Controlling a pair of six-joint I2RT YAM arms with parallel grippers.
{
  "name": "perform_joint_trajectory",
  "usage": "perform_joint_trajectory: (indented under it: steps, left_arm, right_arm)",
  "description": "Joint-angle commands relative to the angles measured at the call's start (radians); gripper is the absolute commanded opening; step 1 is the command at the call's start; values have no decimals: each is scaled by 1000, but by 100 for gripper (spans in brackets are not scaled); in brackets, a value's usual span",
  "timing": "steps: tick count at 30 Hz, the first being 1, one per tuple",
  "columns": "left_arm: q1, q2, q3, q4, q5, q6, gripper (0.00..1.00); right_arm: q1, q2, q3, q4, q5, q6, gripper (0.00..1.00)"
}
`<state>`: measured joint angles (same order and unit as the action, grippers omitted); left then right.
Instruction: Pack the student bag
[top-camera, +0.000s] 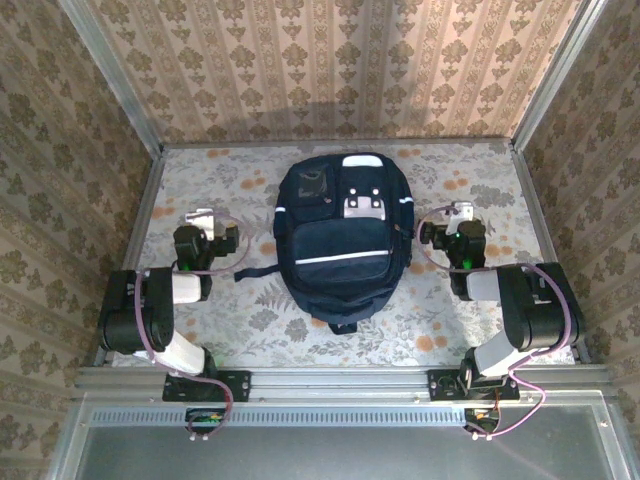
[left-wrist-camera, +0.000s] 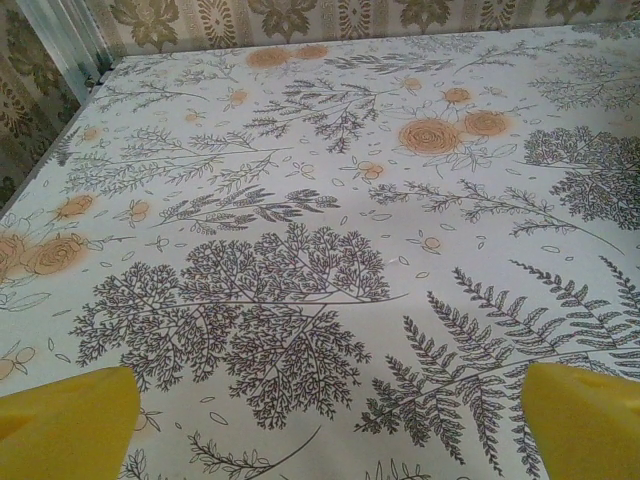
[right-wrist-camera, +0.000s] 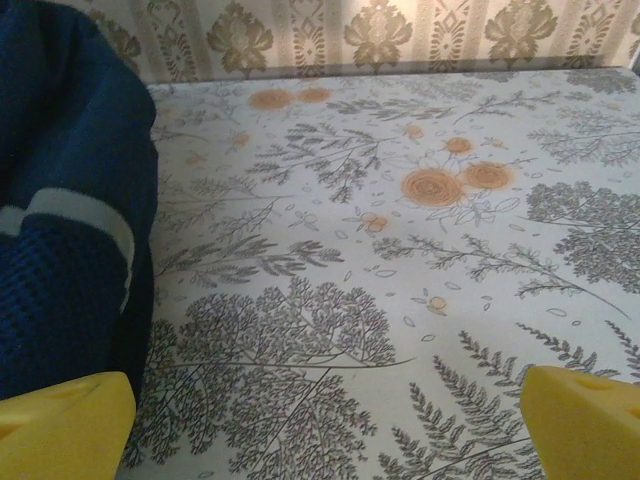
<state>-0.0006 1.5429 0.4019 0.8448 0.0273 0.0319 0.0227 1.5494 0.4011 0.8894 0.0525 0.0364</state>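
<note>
**Item 1: student bag** (top-camera: 343, 245). Large dark navy backpack lying flat on the bench (top-camera: 240, 330), front face up. It has a front pocket crossed by a white stripe and a grey-white buckle patch (top-camera: 362, 205) above the pocket.
- Position: between the two tools, to the right of the left tool and to the left of the right tool. Its top end points away from the arm bases.
- A dark strap (top-camera: 255, 272) trails from the bag's lower side toward the left tool.
- In the right wrist view, a navy flank with a white band (right-wrist-camera: 70, 200) rises just beyond the finger on the view's left. Whether they touch cannot be told.

**Item 2: left tool** (top-camera: 203, 222) (left-wrist-camera: 325, 430). The jaws stand wide apart with nothing between them. The yellow fingers (left-wrist-camera: 65, 425) sit at the two lower corners of the wrist view, over bare floral cloth. The tool is beside the bag and apart from it.

**Item 3: right tool** (top-camera: 460, 212) (right-wrist-camera: 325, 430). The jaws stand wide apart and hold nothing. Printed ferns and orange roses lie ahead of them. The tool is near the bag's right flank.

**Item 4: bench.** Covered in a pale botanical print.

**Item 5: walls** (top-camera: 330, 70). Damask-patterned paper on three sides.
</note>
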Motion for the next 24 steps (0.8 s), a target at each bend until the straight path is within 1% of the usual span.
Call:
perform_joint_trajectory:
  steps: [1, 4, 7, 24]
  left_arm:
    - [-10, -5, 9, -3, -10, 24, 100]
    - [-19, -5, 8, 1, -29, 29, 100]
    - [-19, -5, 8, 1, -29, 30, 100]
    - [-19, -7, 5, 5, -29, 31, 100]
  right_arm:
    - [10, -15, -11, 8, 25, -20, 100]
    - [9, -15, -11, 6, 26, -20, 100]
    - [28, -15, -30, 40, 61, -33, 100]
    - [23, -14, -21, 25, 55, -27, 100]
